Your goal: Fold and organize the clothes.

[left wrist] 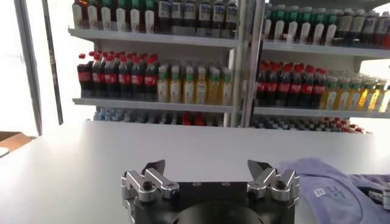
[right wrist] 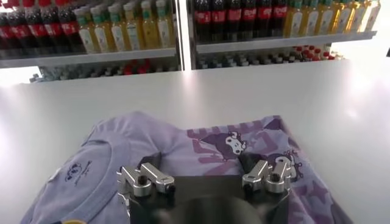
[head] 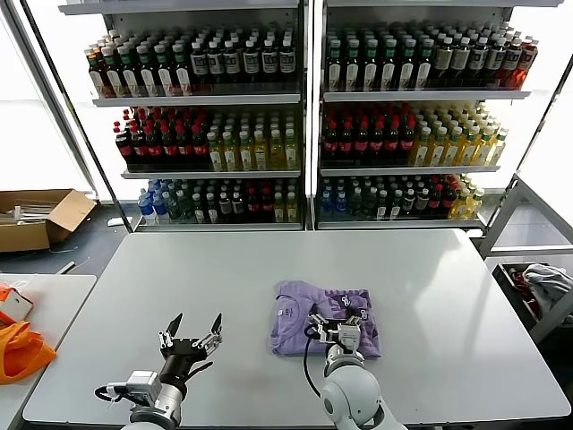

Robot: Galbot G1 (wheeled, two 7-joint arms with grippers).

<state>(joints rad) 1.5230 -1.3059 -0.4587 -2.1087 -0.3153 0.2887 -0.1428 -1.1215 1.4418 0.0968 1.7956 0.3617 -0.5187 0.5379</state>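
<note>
The lavender T-shirt (head: 304,305) lies folded into a rough rectangle on the white table (head: 430,287), near the front middle, with its dark cartoon print and small white neck label facing up. My right gripper (head: 337,324) is open just above the middle of the shirt; the right wrist view shows the shirt (right wrist: 134,140) spread under its fingers, which hold nothing (right wrist: 200,161). My left gripper (head: 196,320) is open and empty over bare table to the left of the shirt. In the left wrist view (left wrist: 206,165) the shirt's edge (left wrist: 329,182) shows off to one side.
Shelves of bottled drinks (head: 304,116) stand behind the table. A side table at the left holds a bright orange bag (head: 22,349). A cardboard box (head: 40,218) sits on the floor at far left. A grey-white fabric bundle (head: 546,282) lies at the right.
</note>
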